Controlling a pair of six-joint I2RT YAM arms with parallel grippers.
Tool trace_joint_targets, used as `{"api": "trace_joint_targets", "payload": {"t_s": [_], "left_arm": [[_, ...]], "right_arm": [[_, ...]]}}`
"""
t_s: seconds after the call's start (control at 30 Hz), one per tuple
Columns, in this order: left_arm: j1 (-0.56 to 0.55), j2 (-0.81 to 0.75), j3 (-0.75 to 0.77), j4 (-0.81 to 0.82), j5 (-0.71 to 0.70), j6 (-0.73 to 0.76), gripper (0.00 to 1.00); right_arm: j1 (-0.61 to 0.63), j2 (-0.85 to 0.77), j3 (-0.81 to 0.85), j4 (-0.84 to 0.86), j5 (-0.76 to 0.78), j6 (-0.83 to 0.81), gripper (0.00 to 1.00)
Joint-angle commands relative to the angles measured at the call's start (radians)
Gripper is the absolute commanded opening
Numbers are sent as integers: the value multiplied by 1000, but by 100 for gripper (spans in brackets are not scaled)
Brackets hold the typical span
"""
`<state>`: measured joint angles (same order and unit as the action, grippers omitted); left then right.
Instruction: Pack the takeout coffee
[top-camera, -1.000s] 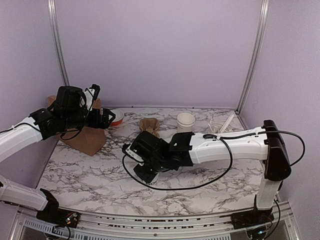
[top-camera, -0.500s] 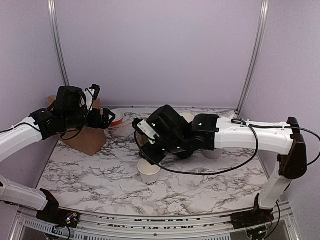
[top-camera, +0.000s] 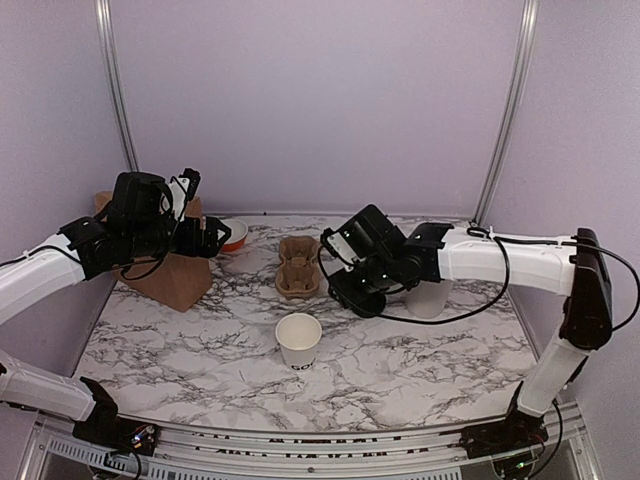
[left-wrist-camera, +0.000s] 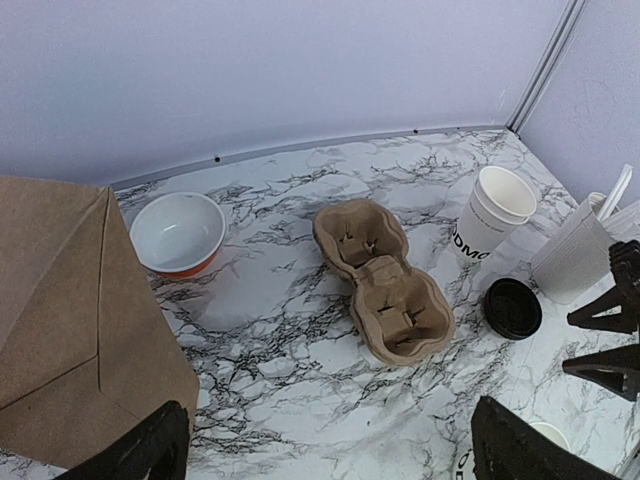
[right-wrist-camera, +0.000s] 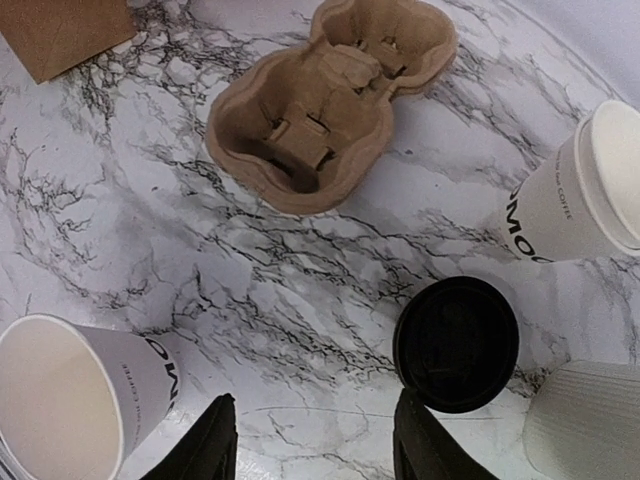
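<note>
On the far left my left gripper (left-wrist-camera: 325, 440) hangs over the bag (left-wrist-camera: 60, 300), jaws spread wide and empty. Next come the bowl (left-wrist-camera: 178, 232) and the carrier (left-wrist-camera: 385, 280). The cup (top-camera: 298, 340) stands upright near the front, well clear of the carrier, with no lid on it. Right of it my right gripper (right-wrist-camera: 315, 440) hovers with its jaws parted on nothing, the lid (right-wrist-camera: 455, 345) lying flat just beyond one finger.

My worry is that lid. It sits flat on smooth marble, so a pinch may skid it into the stack (right-wrist-camera: 590, 190) or the ribbed cylinder (right-wrist-camera: 585, 425) close beside it. A low swing could also tip the light cup.

Only the wrist views show the stack, which the right arm hides from above. The top view shows both arms.
</note>
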<state>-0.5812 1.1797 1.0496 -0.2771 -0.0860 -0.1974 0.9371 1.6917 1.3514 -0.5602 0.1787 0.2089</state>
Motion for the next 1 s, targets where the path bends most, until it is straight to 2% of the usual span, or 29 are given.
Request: {"api": "trace_joint_targets", "payload": {"t_s": [0.0,0.4,0.67,0.97], "left_arm": [[6,13,0,16,18,-2,99],[5,20,1,14,20,-2,99],[5,23,1,14,22,-2,99],[6,23,1,13,22,-3,99]], "right_arm": [[-80,21,-30,76,-36,-20,51],[-214,126,-48,162,-86,-48,50],[-224,181,-37,165,-92,-57,49],[-224,222,-22,149,-83,-57,41]]}}
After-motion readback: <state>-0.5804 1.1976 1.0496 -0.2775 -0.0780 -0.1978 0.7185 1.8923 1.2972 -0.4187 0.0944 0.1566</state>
